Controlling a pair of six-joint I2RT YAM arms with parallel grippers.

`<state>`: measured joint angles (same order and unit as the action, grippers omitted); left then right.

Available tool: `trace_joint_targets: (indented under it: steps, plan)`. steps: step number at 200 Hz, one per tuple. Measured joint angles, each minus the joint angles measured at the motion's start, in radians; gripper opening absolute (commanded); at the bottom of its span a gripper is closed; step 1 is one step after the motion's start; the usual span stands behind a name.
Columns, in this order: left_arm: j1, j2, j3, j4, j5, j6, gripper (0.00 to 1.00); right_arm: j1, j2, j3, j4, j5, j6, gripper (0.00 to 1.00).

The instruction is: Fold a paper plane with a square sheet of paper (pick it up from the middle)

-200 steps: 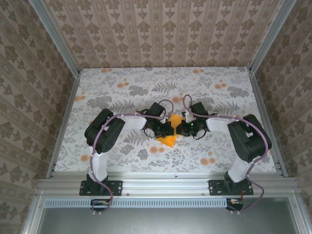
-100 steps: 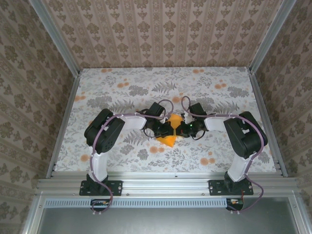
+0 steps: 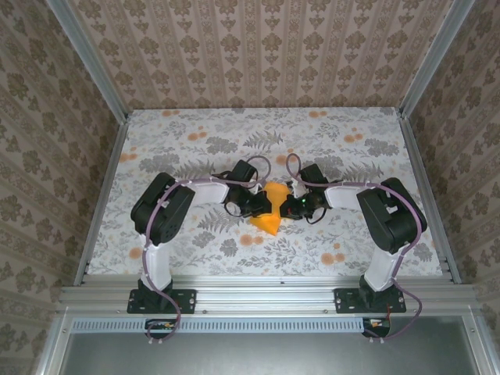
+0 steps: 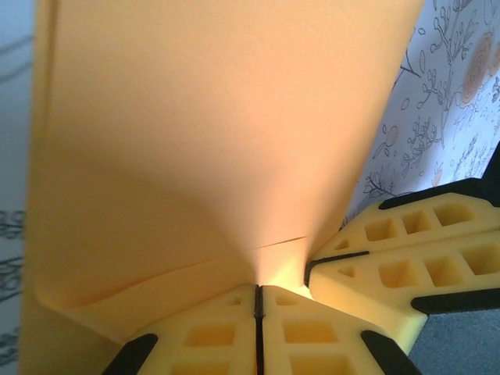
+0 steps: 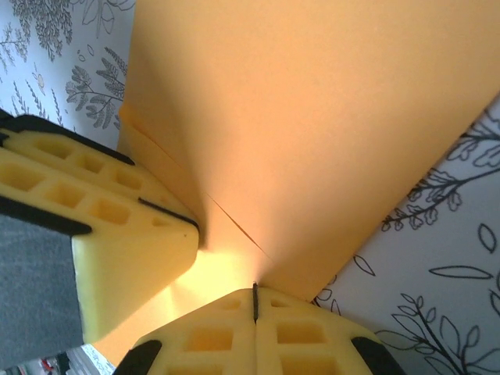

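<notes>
The orange paper plane (image 3: 269, 219) is a creased, folded piece lying nearly flat on the middle of the table, its point toward the near edge. My left gripper (image 3: 259, 205) is shut on its left side and my right gripper (image 3: 286, 206) is shut on its right side, the two almost touching. In the left wrist view the paper (image 4: 219, 133) spreads from my shut left gripper (image 4: 258, 291), with the right gripper's fingers (image 4: 406, 258) close beside. In the right wrist view the paper (image 5: 312, 117) fans out from my shut right gripper (image 5: 255, 291), beside the left gripper's fingers (image 5: 101, 226).
The table (image 3: 351, 242) carries a grey leaf print with small orange flowers. Patterned walls and metal frame rails (image 3: 101, 203) close it in at the left, right and back. Both arms bend inward across the table's middle.
Both grippers have shifted slightly left with the paper held between them. The left arm's elbow has swung a little to the left.
</notes>
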<state>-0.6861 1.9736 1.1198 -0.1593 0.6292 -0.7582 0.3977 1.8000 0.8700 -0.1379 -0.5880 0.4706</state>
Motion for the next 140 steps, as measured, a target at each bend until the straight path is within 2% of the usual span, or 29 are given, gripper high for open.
trace_joint_targets:
  steps: [140]
  plan:
    - [0.103,0.004,0.054,-0.106,-0.047,0.101,0.09,0.007,0.000,0.013,-0.024,0.016,-0.030,0.06]
